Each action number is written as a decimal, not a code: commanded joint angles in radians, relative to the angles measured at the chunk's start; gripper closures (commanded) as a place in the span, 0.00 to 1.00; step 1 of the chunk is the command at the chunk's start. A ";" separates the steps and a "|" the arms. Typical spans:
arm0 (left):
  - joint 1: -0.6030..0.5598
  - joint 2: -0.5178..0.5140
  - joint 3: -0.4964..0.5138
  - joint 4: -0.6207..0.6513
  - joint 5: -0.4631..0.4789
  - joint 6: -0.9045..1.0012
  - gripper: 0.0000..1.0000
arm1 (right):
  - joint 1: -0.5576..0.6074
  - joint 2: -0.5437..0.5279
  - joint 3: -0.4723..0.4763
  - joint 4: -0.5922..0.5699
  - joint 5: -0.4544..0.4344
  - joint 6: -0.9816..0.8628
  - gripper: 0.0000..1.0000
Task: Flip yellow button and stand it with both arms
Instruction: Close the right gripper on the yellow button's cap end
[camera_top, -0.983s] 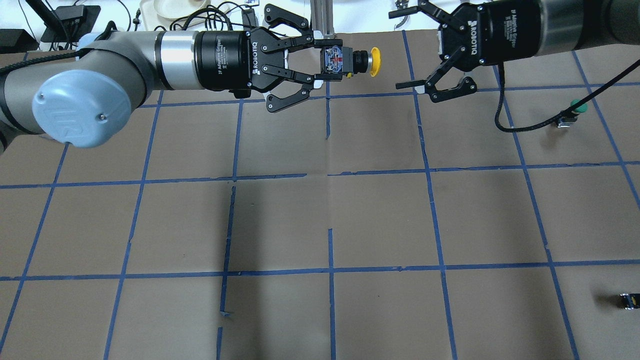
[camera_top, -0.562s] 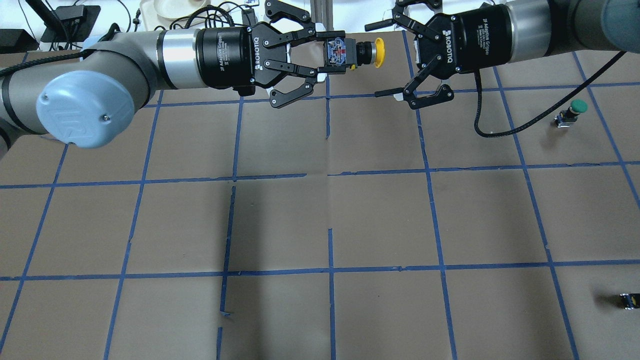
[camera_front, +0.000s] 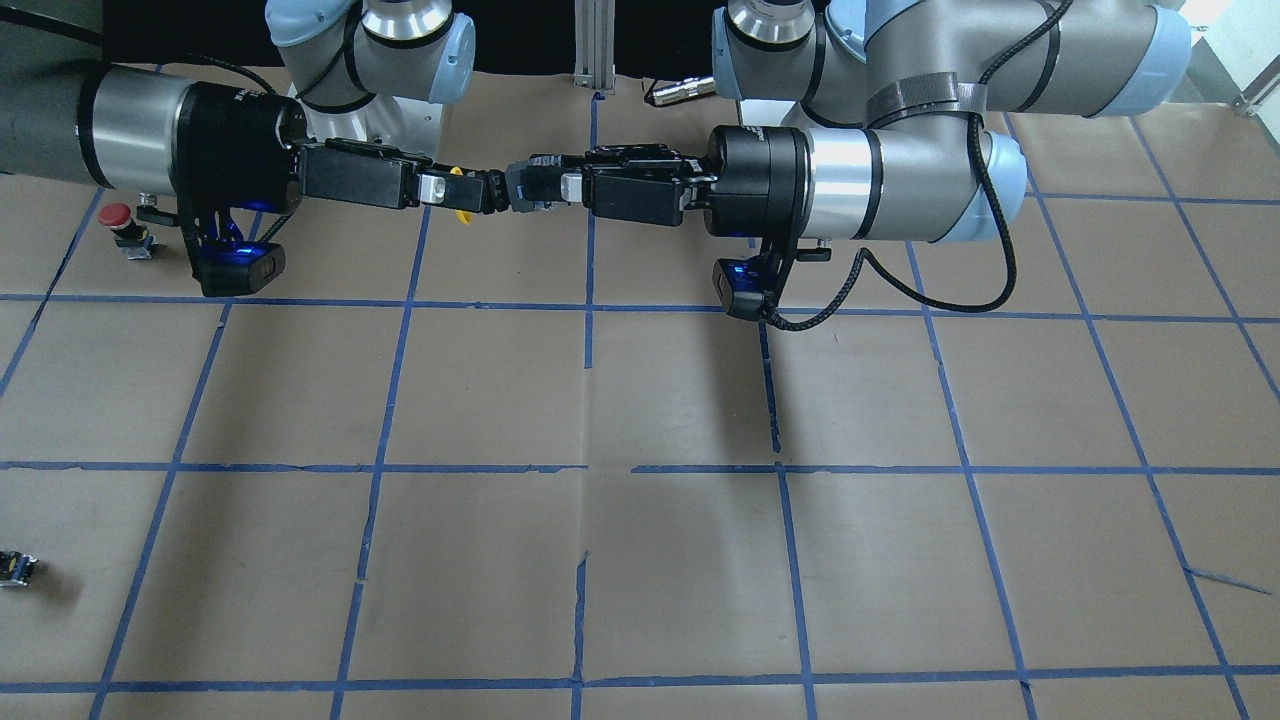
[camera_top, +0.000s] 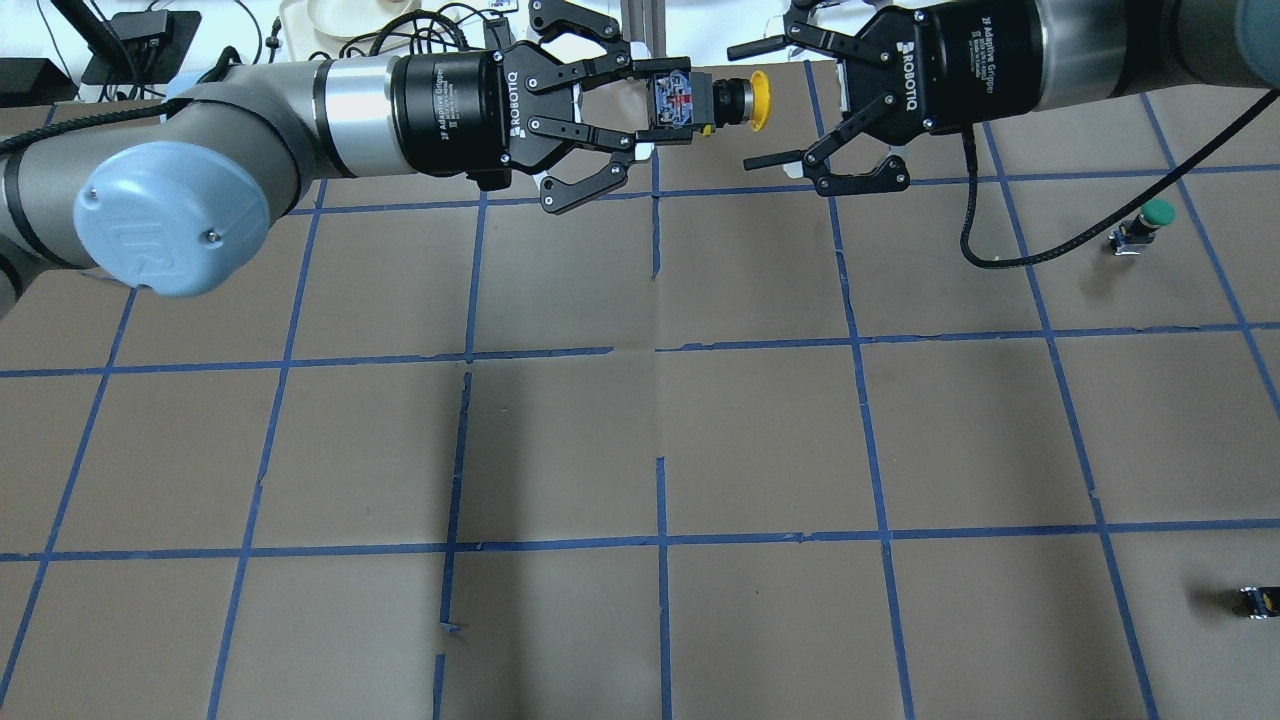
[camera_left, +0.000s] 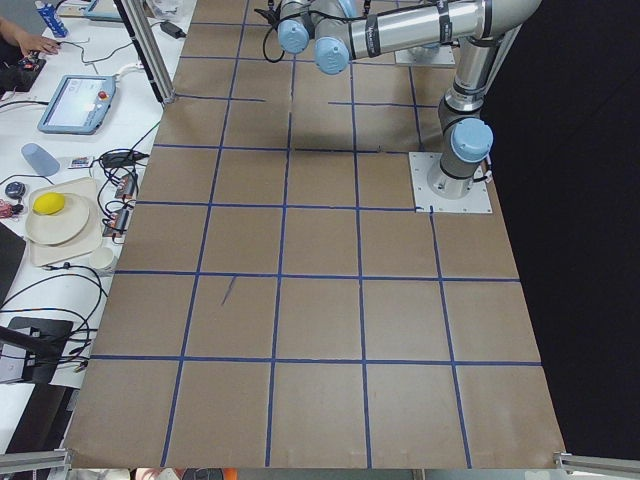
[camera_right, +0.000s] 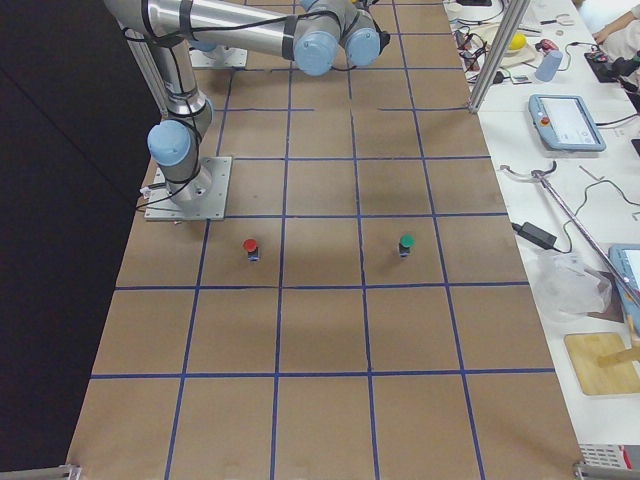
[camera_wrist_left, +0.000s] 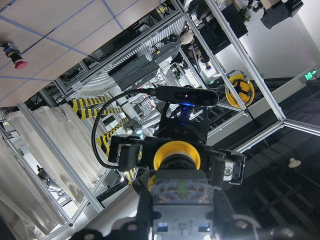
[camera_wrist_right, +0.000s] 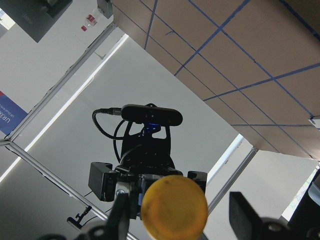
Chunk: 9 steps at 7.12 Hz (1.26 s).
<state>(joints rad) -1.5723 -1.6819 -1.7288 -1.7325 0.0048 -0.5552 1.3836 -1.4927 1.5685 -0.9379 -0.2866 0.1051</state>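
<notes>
Starting with the front view, you see the left gripper (camera_front: 518, 190) and right gripper (camera_front: 445, 190) meeting tip to tip above the table (camera_front: 640, 400). Only a yellow sliver of the button (camera_front: 462, 212) shows, and neither finger spread reads edge-on.

Overhead, the left gripper (camera_top: 665, 105) is clamped on the button's (camera_top: 758, 100) contact block, holding it level in the air by the table's (camera_top: 640, 300) top edge. The cap points into the right gripper (camera_top: 745, 106), whose fingers are spread wide, with a gap on each side of the cap. A green button (camera_top: 1158, 212) stands well apart.

In both side views the arms run off the top edge, and you cannot make out the grippers.

The left wrist view gives you the button (camera_wrist_left: 176, 156) from behind, its block blurred.

The right wrist view shows the cap's face (camera_wrist_right: 174, 205) between spread fingers (camera_wrist_right: 245, 212).
</notes>
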 joint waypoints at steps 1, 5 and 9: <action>0.000 0.002 0.001 0.001 0.000 0.000 0.99 | -0.002 -0.004 -0.001 -0.008 -0.003 -0.007 0.60; 0.000 0.004 0.002 0.004 0.001 -0.005 0.43 | -0.005 -0.020 -0.004 -0.009 -0.005 0.008 0.90; 0.018 0.016 0.025 0.034 0.021 -0.133 0.07 | -0.015 -0.029 -0.004 -0.059 -0.079 0.007 0.90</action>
<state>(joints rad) -1.5656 -1.6720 -1.7115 -1.7202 0.0166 -0.6472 1.3731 -1.5211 1.5652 -0.9604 -0.3169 0.1124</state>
